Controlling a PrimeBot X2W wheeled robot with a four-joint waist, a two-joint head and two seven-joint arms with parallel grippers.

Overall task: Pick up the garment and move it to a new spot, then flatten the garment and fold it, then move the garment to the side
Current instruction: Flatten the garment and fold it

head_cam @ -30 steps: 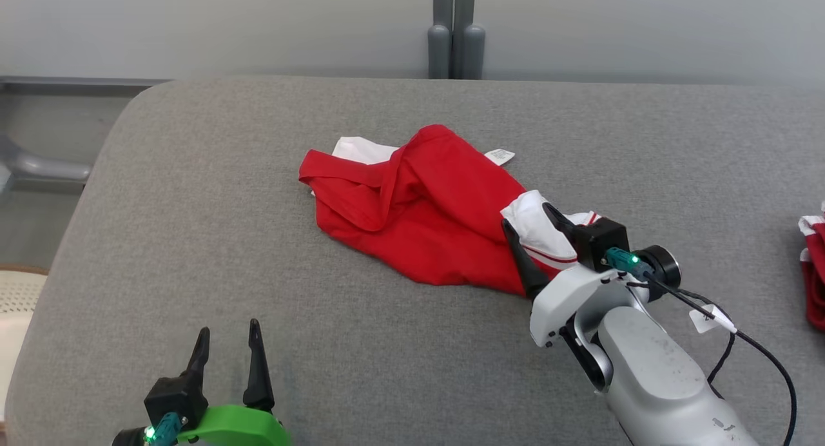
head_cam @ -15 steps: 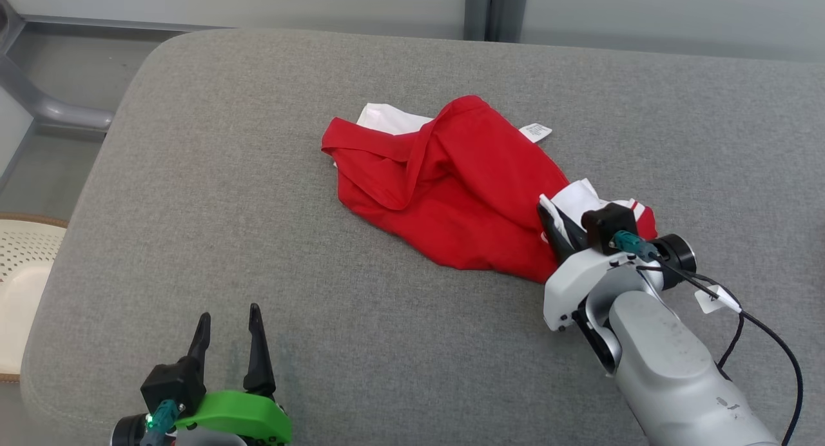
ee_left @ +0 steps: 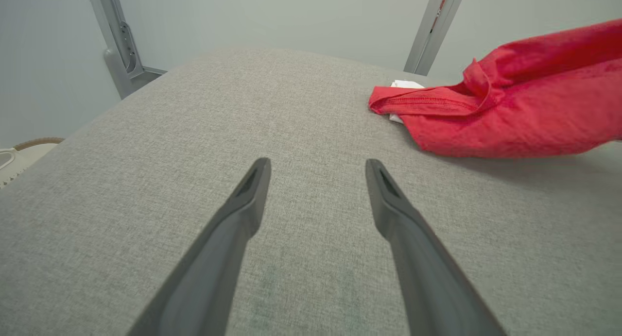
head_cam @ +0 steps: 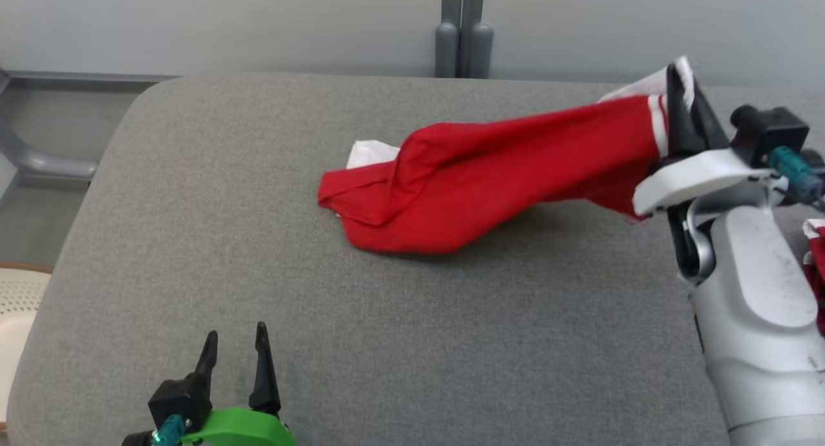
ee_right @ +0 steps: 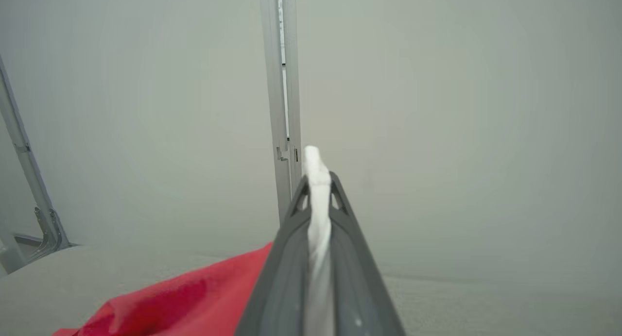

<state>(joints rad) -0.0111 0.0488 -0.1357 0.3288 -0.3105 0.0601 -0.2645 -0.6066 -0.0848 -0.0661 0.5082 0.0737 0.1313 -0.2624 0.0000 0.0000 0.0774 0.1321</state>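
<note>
The garment [head_cam: 477, 185] is red with white trim and stretches from the middle of the grey cushion up to the right. My right gripper [head_cam: 680, 101] is shut on its white-edged end and holds that end in the air. In the right wrist view the white hem [ee_right: 318, 200] is pinched between the two fingers, with red cloth [ee_right: 184, 297] hanging below left. The garment's other end [ee_left: 437, 112] still rests on the cushion. My left gripper [head_cam: 235, 356] stands open near the front left edge, well apart from the cloth, with nothing between its fingers [ee_left: 248, 200].
The grey cushion [head_cam: 193, 240] has rounded corners and drops off at the left. Another red and white cloth [head_cam: 815, 252] lies at the far right edge behind my right forearm. A grey post [head_cam: 463, 30] stands behind the cushion. A pale woven item [head_cam: 16, 298] sits at the far left.
My right gripper shut on the garment's white-trimmed end, then lifted it up and to the right, pulling the cloth taut. The left gripper stayed put. The head view shifted.
</note>
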